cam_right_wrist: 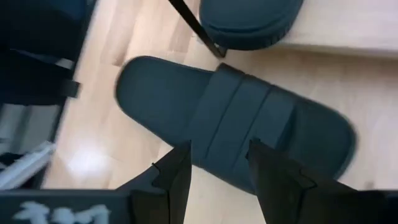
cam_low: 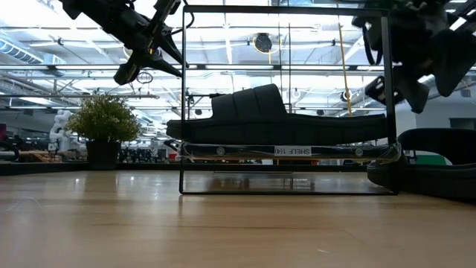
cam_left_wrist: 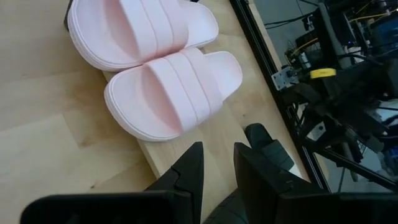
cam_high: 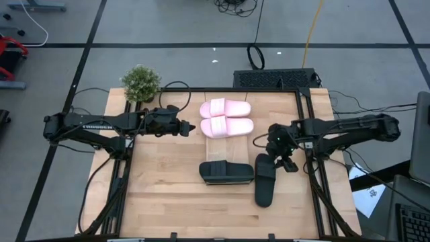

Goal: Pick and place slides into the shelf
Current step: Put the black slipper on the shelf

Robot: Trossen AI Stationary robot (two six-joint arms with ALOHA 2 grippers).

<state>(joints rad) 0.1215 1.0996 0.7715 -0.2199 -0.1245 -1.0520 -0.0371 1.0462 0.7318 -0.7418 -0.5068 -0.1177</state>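
Two pale pink slides (cam_high: 225, 107) (cam_high: 227, 126) lie side by side on the shelf's pale board (cam_high: 213, 137); they show close up in the left wrist view (cam_left_wrist: 171, 93). One black slide (cam_low: 275, 119) rests on its sole on a tier of the shelf (cam_low: 181, 97). The other black slide (cam_high: 264, 185) lies flat on the table beside the shelf. My right gripper (cam_right_wrist: 219, 168) hangs open above that slide's right edge, by the strap, clear of it. My left gripper (cam_left_wrist: 217, 171) stands slightly open, left of the pink slides, with nothing in it.
A potted green plant (cam_high: 141, 84) stands at the table's far left corner. Dark frame rails (cam_high: 310, 134) and cables run along the table's left and right sides. Bare wood (cam_high: 168, 195) lies near the table's front edge.
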